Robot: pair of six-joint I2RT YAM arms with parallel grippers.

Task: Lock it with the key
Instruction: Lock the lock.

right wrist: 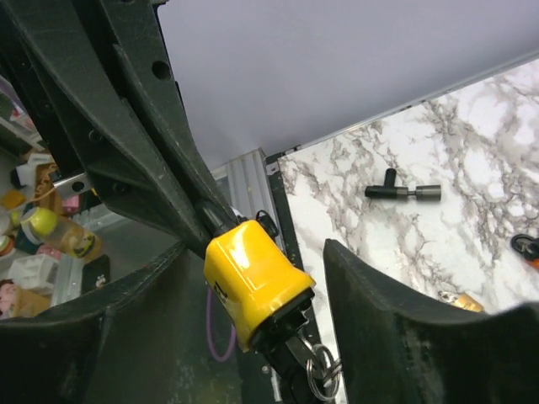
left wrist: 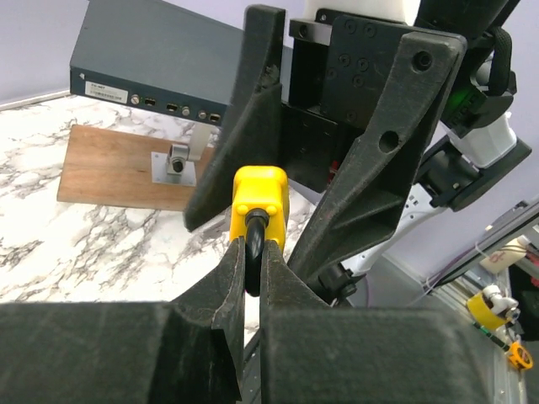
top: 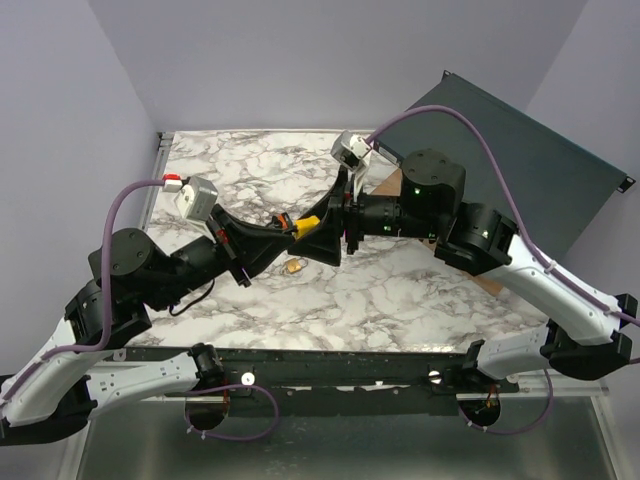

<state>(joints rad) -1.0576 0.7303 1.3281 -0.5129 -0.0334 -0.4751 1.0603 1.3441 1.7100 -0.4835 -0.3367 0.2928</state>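
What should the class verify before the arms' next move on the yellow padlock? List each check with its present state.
1. Left gripper shut on the shackle: ok.
2. Padlock body lies inside the right gripper: ok.
3. Right gripper closed on the body: not ok, jaws stand open with gaps on both sides.
4. Key seated in the keyhole: cannot tell; a black key head and a key ring show under the body.
5. Shackle pushed home: cannot tell.
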